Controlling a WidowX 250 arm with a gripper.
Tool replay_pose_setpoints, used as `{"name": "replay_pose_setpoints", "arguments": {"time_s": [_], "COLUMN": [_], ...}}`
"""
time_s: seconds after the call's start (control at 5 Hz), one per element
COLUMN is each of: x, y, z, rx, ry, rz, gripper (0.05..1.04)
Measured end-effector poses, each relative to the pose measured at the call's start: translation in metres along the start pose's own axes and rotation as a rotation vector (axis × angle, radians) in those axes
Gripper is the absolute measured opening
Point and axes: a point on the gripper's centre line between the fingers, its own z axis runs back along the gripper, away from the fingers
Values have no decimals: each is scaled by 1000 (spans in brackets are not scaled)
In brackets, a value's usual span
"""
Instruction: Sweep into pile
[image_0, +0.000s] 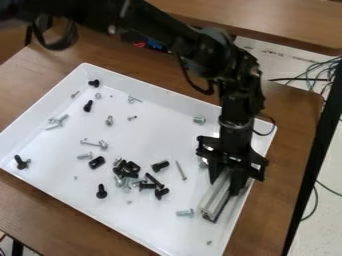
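Holding the bar (214, 199), with the hand (223, 187) closed on it, at the tray's (157, 142) right. Lay its length level against the tray's floor, then push slowly toward the heap (127, 173) mid-tray, gathering stray screws (185, 213).

On the table (289, 120) sits the tray (150, 137), where most screws (160, 166) lie left of the bar (214, 199).

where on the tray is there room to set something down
Widest on the tray: between the silver fastener near the far rim and the dark bolt pile. Smaller: between that pile and the silver bolt. Crowded: the pile itself, and around the metal bar in the gripper.
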Motion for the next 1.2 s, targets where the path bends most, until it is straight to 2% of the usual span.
{"name": "replay_pose_setpoints", "arguments": {"time_s": [0.2, 0.4, 1.0, 1.2], "x": [-2, -15, -51, -58], "y": [44, 98, 238, 259], "z": [2, 8, 19, 21], "rx": [-17, 17, 61, 65], "ry": [-20, -19, 38, 41], "rz": [71, 162, 296, 316], "gripper": [363, 362, 362, 362]}}
